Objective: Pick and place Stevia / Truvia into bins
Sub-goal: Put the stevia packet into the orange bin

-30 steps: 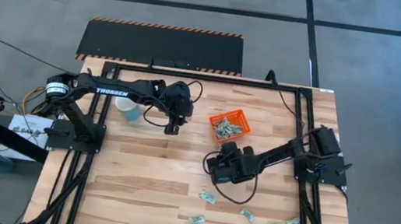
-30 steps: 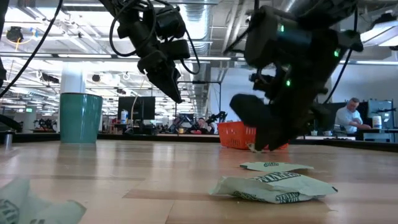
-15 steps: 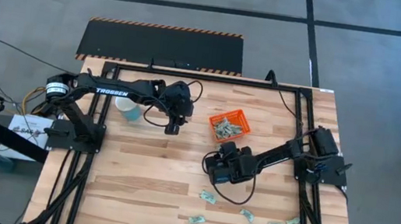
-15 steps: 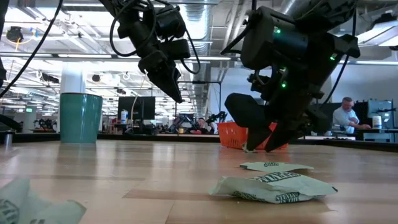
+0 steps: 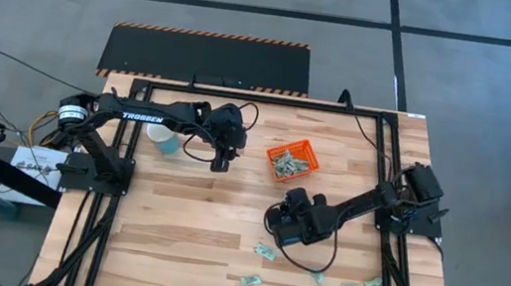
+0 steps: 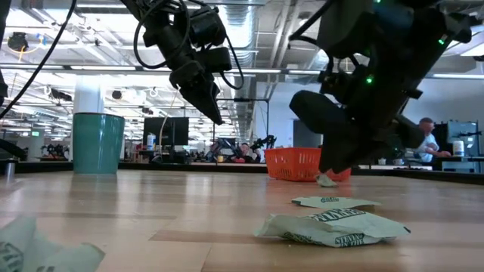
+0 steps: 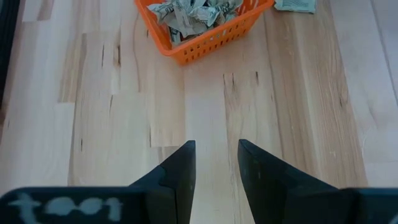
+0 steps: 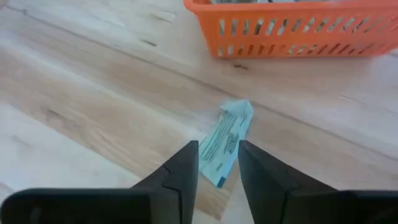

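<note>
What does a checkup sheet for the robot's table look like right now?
Surface: wooden table, bare in the middle.
Job's things: orange tray holds packets; loose packets lie near the front edge.
Clutter: cup beside the left arm.
Hands: right hand empty, slightly open above a packet, short of the tray; left hand empty, slightly open, hanging above the wood.
Cables: black cable loops under the right arm.
Surroundings: a person sits far behind.

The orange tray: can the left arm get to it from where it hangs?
Probably yes. The left gripper hangs over bare wood just beside the tray, and its wrist view shows nothing between its fingers and the tray. The right gripper is farther down the table.
</note>
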Tool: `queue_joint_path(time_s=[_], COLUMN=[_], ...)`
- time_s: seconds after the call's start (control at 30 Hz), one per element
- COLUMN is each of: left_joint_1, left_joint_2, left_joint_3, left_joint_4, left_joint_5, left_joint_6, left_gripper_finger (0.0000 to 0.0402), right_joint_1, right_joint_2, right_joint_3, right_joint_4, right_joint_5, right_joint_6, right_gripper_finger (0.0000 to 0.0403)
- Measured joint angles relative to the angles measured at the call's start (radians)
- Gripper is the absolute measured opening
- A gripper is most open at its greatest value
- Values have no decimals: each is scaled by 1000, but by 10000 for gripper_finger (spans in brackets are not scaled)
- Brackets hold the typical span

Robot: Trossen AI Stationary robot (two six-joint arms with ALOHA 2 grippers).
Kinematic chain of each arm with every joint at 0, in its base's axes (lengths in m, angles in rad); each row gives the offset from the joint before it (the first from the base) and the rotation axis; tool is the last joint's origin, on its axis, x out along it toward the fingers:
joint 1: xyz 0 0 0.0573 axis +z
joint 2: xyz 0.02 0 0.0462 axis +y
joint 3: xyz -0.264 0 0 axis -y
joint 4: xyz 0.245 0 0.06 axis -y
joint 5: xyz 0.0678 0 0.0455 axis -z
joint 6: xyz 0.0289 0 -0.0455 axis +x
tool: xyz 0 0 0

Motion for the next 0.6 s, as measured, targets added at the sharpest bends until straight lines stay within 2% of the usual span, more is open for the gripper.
queue_joint_path(time_s=[0.17,0.6], left_joint_1=[0,0], left_joint_2=[0,0], left_joint_3=[0,0], left_joint_4=[0,0], left_joint_5=[0,8], left_joint_6=[-7,-12], left_gripper_finger=[109,109], right_joint_1=[-11,-54], right_joint_2=[7,27], right_joint_3=[0,-1], right_joint_4=[5,63], right_joint_5=[-19,-75], right_joint_6=[-13,-5], right_gripper_finger=[125,207])
